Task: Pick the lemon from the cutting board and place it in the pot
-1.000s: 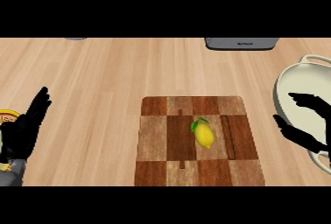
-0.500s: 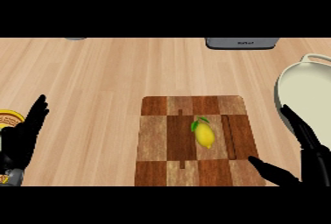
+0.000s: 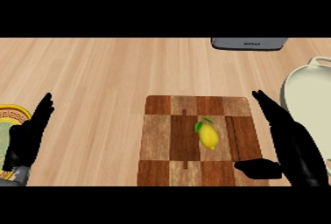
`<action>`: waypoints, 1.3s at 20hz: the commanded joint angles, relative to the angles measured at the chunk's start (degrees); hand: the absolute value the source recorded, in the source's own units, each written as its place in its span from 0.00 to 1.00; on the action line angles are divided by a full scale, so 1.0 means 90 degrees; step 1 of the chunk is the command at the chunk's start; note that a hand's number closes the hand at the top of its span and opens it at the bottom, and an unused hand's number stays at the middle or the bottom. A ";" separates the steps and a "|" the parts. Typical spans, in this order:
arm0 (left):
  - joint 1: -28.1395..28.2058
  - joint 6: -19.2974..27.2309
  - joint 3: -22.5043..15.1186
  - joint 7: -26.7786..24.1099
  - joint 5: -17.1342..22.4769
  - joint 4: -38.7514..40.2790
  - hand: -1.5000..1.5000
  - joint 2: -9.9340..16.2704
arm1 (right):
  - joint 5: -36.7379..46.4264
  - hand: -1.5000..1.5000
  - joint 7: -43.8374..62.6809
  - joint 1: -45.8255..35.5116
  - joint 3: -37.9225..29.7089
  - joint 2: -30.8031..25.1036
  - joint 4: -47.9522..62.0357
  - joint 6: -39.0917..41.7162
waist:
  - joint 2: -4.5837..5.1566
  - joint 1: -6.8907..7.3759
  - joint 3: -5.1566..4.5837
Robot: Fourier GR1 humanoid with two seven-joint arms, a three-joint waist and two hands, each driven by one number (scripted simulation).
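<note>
Lemon (image 3: 208, 135) lies on the cutting board (image 3: 165, 131) atop the wooden counter (image 3: 97, 74), right hand (image 3: 294, 146) spread apart beside it.

You had the lemon (image 3: 208, 136) lying on the cutting board (image 3: 161, 131), in the middle of the surface (image 3: 97, 74). The pot (image 3: 307, 94) sat to the right of the board. A plate (image 3: 9, 116) lay far left. A box (image 3: 249, 43) stood behind.
</note>
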 commanded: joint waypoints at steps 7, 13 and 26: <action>-0.0285 -0.0178 0.0081 0.0244 0.0003 0.0070 0.50 -0.0044 | -0.1528 0.00 0.2565 -0.1937 0.0586 0.1093 0.1040 0.2791 | 0.0011 0.0029 0.0005; 0.0308 -0.0181 0.0195 -0.0027 -0.0091 -0.0239 0.50 -0.0044 | -0.1972 0.00 0.2645 -0.2488 0.0413 0.1627 0.2140 0.2962 | -0.0019 -0.0017 0.0020; 0.0119 -0.0078 0.0278 0.0205 -0.0363 -0.0200 0.50 -0.0342 | -0.1468 0.00 0.2902 -0.3110 0.1042 0.2586 0.3664 0.2890 | -0.0020 -0.0111 0.0021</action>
